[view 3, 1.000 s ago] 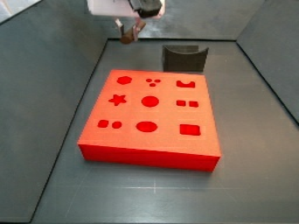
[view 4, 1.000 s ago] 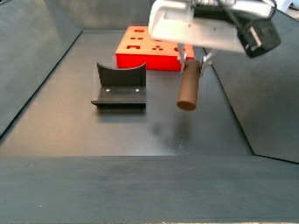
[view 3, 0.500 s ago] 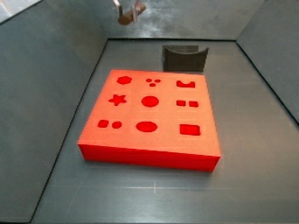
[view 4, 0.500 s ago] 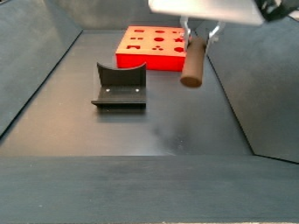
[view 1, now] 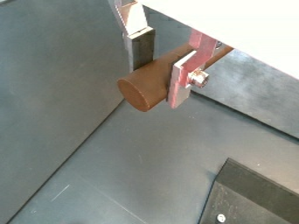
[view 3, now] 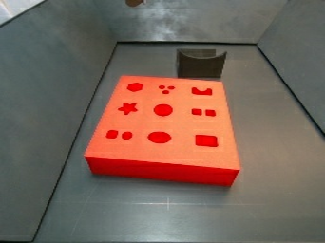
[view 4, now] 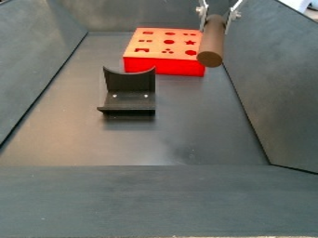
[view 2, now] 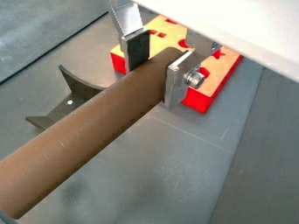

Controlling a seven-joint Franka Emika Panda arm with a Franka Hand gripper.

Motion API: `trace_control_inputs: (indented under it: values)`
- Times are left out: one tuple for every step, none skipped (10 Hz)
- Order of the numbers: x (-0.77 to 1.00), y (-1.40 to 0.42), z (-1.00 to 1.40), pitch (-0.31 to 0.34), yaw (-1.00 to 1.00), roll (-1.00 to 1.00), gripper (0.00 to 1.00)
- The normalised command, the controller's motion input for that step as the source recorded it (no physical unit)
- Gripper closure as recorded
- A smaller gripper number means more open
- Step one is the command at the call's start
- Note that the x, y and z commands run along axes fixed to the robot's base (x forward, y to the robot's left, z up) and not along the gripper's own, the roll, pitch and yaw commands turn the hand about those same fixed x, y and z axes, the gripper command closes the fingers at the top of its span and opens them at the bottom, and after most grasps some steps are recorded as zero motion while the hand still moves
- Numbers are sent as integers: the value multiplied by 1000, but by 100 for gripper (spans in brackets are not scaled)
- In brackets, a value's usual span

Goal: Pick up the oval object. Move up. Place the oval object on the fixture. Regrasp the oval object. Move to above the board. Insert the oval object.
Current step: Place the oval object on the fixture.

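As the gripper (view 1: 162,63) climbs higher, clamped on the oval object (view 2: 87,131), the fixture (view 4: 126,91) placement comes next.

One oval object (view 4: 214,41) — one fixture (view 4: 126,90) — one board (view 3: 164,123)

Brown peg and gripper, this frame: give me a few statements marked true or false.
1. The gripper is shut on the brown peg. True.
2. The peg is resting in the notch of the fixture. False: it hangs in the air, high above the floor, apart from the fixture.
3. The red board has nothing inserted in its recesses. True.
4. The peg is lying on the red board. False: it is held in the gripper, clear of the board.
5. The fixture stands on the floor beside the board. True.
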Motion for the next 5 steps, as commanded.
trace_control_inputs:
  values:
    - [1000,74,-117,403,439,81,100]
    - [1000,70,-99,364,306,74,100]
    - [1000,64,-85,299,210,68,100]
    - [1000,58,-84,231,141,60,100]
    - [1000,54,-81,181,98,51,100]
